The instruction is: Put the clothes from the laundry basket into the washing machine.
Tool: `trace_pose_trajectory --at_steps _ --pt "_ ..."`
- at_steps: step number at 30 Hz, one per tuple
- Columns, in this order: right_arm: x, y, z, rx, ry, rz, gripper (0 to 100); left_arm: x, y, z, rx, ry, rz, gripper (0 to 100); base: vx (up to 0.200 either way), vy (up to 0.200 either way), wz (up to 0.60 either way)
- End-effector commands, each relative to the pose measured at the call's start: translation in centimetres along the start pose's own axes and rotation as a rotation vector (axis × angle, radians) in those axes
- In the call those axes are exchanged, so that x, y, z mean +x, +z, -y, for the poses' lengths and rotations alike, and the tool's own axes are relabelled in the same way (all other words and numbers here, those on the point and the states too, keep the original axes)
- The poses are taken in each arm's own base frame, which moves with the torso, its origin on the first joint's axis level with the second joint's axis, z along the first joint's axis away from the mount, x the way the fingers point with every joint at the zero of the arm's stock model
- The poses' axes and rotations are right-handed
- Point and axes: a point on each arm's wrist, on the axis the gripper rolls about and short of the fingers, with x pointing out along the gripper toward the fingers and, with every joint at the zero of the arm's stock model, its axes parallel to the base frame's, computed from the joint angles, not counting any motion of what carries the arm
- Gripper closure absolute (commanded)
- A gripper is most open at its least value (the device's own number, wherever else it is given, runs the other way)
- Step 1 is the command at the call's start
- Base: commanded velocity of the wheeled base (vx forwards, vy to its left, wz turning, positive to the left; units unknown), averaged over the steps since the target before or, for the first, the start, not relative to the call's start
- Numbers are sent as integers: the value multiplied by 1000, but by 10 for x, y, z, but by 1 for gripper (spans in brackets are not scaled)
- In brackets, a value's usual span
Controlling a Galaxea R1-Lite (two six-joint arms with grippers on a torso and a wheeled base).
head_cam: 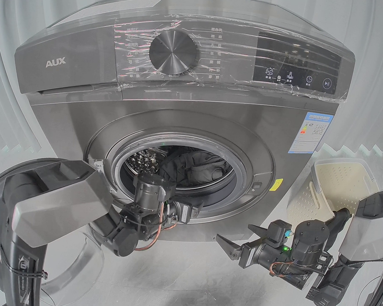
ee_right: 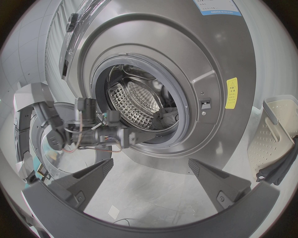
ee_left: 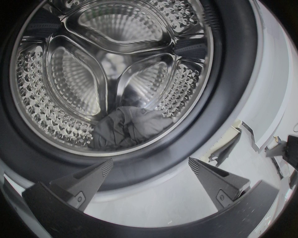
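The left end effector [ee_left: 149, 163] hangs just before the mouth of the washing machine [head_cam: 180, 116], its fingers spread and holding nothing. A dark garment [ee_left: 130, 127] lies low in the drum [ee_left: 62, 93]. The right end effector [head_cam: 234, 237] hovers above the floor between the machine and the laundry basket [head_cam: 347, 180], likewise spread and empty. The load seems partly done: the right wrist view shows a dark cloth [ee_right: 279, 172] draped over the basket's rim, which the head view leaves unclear, while the left wrist view looks straight to the drum's back. For that cloth, I would pinch a thick fold, lift it clear of the rim, and release it well past the door seal [ee_left: 234, 62].
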Motion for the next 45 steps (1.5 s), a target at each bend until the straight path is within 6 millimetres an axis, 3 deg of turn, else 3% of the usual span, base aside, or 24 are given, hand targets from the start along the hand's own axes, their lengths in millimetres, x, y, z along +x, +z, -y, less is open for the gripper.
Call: trace_pose_trajectory --at_steps 1,4,11,18,23,30,38,45 --pt "-4 4 -1 0 6 12 0 -73 14 26 13 -79 1 0 0 0 0" --pt "-6 6 -2 -1 10 21 0 -110 18 29 5 -109 5 0 0 0 0" --pt "-15 8 -1 -3 4 18 0 -175 27 40 -76 -196 38 0 0 0 0" --pt "-26 13 -1 -7 1 33 0 -210 26 41 -123 -244 50 0 0 0 0" --pt "-53 19 3 -9 -9 39 0 -246 35 29 -172 -260 127 0 0 0 0" --pt "-81 31 14 -38 -54 93 0 -274 44 18 -194 -196 234 0 0 0 0" --pt "-104 39 21 -51 -160 160 0 -297 16 -1 -74 -103 209 0 -100 0 0" --pt "-119 49 22 -85 -182 204 0 -314 13 -16 -71 -35 261 0 -200 0 0"
